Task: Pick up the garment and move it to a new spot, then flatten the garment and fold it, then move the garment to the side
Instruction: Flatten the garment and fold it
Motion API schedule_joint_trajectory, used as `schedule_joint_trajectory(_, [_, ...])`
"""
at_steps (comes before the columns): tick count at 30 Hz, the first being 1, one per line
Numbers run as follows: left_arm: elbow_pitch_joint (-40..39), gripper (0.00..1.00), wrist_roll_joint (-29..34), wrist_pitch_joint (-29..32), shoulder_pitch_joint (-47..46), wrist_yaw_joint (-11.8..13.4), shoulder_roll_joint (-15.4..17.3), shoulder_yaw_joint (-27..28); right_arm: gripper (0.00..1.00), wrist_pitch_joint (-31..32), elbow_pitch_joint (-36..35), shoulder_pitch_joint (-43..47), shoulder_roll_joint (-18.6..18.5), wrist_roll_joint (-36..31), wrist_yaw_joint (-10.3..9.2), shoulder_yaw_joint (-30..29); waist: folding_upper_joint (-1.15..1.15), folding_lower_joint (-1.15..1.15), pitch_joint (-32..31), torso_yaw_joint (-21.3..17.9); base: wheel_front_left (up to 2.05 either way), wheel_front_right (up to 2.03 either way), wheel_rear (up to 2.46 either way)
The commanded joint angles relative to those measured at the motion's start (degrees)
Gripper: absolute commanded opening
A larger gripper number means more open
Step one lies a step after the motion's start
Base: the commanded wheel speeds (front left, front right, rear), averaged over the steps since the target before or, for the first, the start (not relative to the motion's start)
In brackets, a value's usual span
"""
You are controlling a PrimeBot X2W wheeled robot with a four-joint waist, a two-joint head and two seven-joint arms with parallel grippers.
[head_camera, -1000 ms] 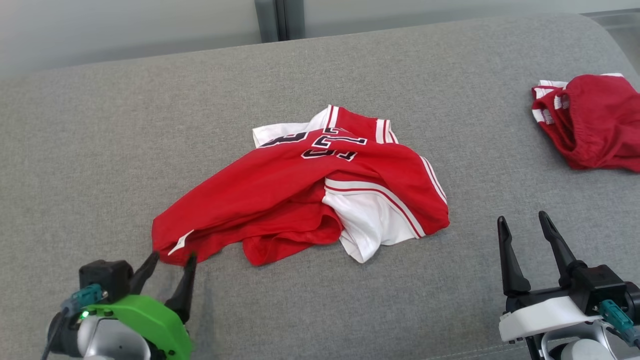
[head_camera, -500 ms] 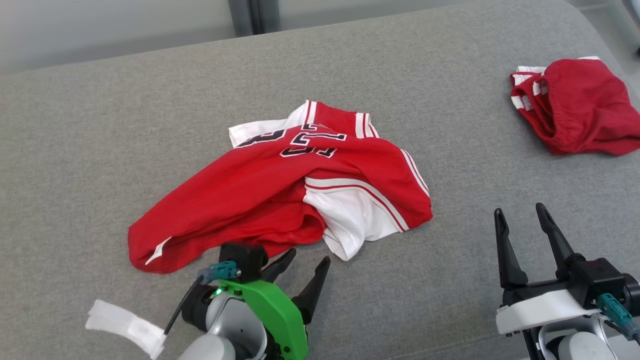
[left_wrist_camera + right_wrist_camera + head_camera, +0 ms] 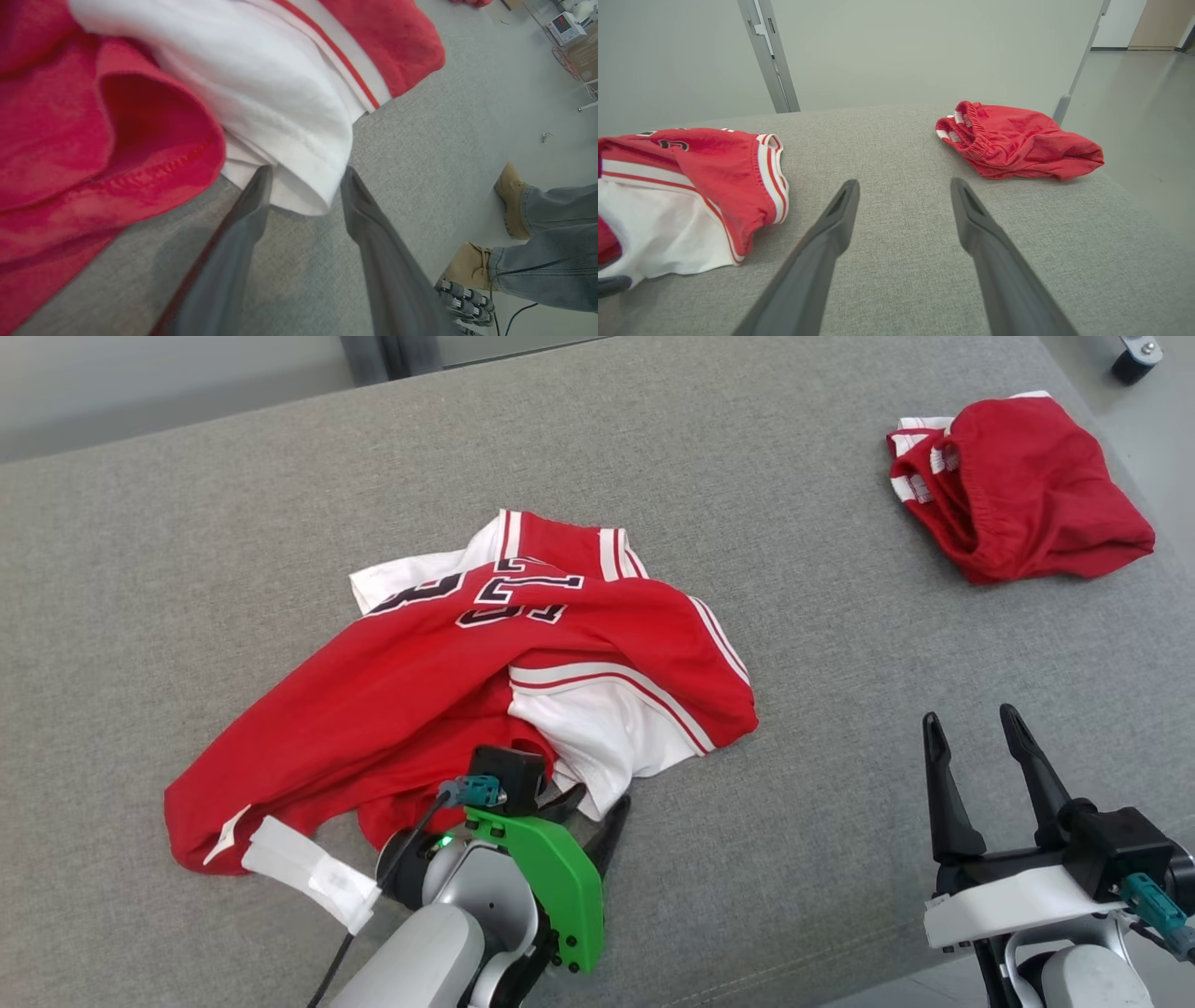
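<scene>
Head view: the crumpled red-and-white garment (image 3: 448, 700) lies mid-way across the gray padded surface (image 3: 840, 728), its black lettering folded over and hard to read. The left gripper (image 3: 601, 796) sits at its near white corner, jaws parted on either side of the cloth, which lies loose between them; one finger is partly hidden behind the wrist. The right gripper (image 3: 969, 714) hovers wide open and empty, well apart. A second red garment (image 3: 1013, 490) lies far right. In the left wrist view, a person's boots (image 3: 469, 268) show, legs cut off at the edge.
</scene>
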Motion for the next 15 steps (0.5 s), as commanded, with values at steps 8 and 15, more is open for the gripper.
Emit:
schedule_joint_trajectory(8, [4.58,0.0,1.17,-0.57,-4.21,-1.62,-0.87,-1.27,1.0,-0.16,0.12,-1.42,-0.11,0.95,-0.07,0.14,0.0,0.0,1.06,-1.95,0.0,0.0,0.0])
schedule_joint_trajectory(15, [1.97,0.0,-1.14,1.13,-8.94,-2.42,-4.14,-3.84,1.0,-0.16,0.79,-2.07,-0.11,1.89,-0.07,0.67,0.0,0.0,0.99,-3.88,0.0,0.0,0.0])
